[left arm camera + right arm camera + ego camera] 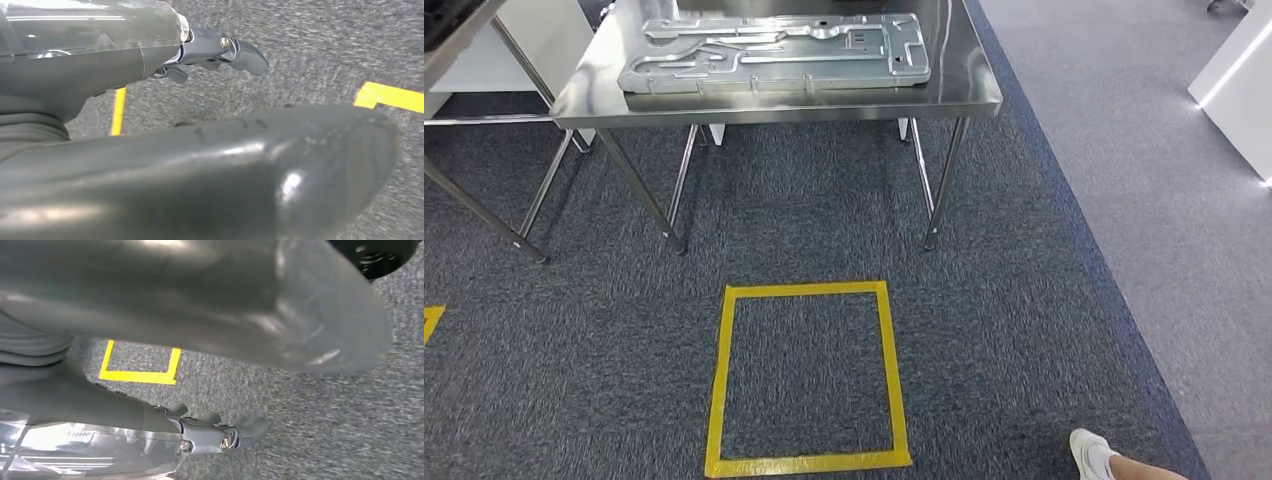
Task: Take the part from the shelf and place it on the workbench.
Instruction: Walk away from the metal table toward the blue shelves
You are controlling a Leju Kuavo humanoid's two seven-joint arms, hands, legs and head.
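Yellow tape square [807,377], part [776,52] on workbench [964,92]

The left hand [210,165] has a thick, glossy dark-grey thumb and darker metal fingers [245,52] (a bright screw head shows); the right hand [220,300] looks alike.

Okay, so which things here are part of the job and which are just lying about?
Job:
- flat grey stamped-metal part
- stainless steel workbench
- left hand, holding nothing
- right hand, holding nothing

Lying about:
- yellow tape square
- person's white shoe
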